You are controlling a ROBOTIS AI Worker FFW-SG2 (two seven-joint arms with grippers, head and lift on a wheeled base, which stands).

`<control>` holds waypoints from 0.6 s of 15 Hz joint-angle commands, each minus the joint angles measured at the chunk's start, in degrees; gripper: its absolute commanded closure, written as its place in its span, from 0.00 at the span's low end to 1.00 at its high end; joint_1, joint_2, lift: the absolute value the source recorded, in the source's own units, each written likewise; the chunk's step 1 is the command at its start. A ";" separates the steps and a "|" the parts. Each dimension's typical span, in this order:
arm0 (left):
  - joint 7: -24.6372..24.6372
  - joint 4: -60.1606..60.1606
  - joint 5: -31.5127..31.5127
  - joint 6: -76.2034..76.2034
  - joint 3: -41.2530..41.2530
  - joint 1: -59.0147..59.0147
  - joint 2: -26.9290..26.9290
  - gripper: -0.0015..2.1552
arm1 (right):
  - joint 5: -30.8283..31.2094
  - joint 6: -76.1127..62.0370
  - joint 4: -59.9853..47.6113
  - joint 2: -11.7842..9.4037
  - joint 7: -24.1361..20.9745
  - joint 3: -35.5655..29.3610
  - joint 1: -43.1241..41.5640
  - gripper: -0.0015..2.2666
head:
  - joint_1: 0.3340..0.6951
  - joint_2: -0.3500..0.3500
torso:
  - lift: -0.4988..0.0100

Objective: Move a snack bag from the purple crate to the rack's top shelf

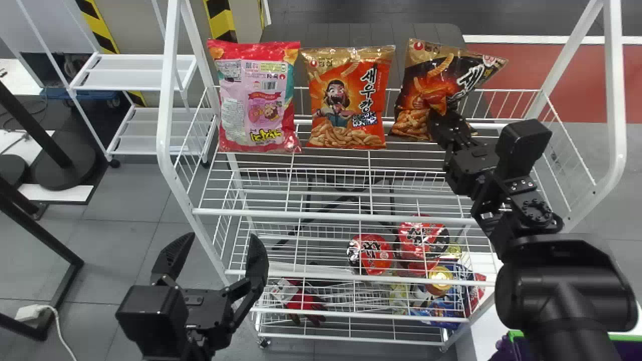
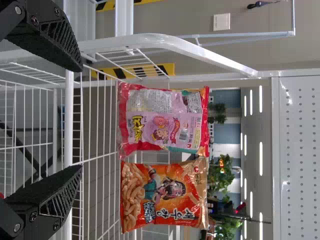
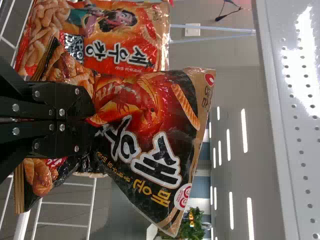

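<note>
On the right side of the rack's top shelf (image 1: 311, 216), my right gripper (image 1: 441, 118) is shut on the black snack bag (image 1: 419, 90), which stands roughly upright with its top leaning over. In the right wrist view the gripper (image 3: 92, 117) pinches the front of the black bag (image 3: 145, 135), creasing it. My left gripper (image 1: 215, 250) is parked in front of the rack's left side, open and holding nothing; the left wrist view shows its spread fingers around the gripper's centre (image 2: 80, 120). The purple crate (image 1: 629, 348) is at the bottom right, partly behind the right arm.
A pink snack bag (image 1: 258, 100) and an orange snack bag (image 1: 348, 100) stand on the top shelf, left of the black one. Red bowl packs (image 1: 371, 254) and other packages lie on lower shelves. White rack posts (image 1: 614, 100) rise at both sides.
</note>
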 commanded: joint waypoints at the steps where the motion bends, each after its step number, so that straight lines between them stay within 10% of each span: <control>1: 0.00 -0.18 0.00 -0.25 0.01 0.03 0.00 0.06 | 0.38 0.02 1.82 0.05 0.02 -0.22 -1.00 0.72 | 1.00 0.53 | 0.98; 9: 0.35 -0.18 -0.26 -0.25 -0.26 0.38 0.00 0.06 | 1.08 -4.20 9.46 0.05 0.02 -1.10 -3.99 0.72 | 1.00 0.52 | 0.98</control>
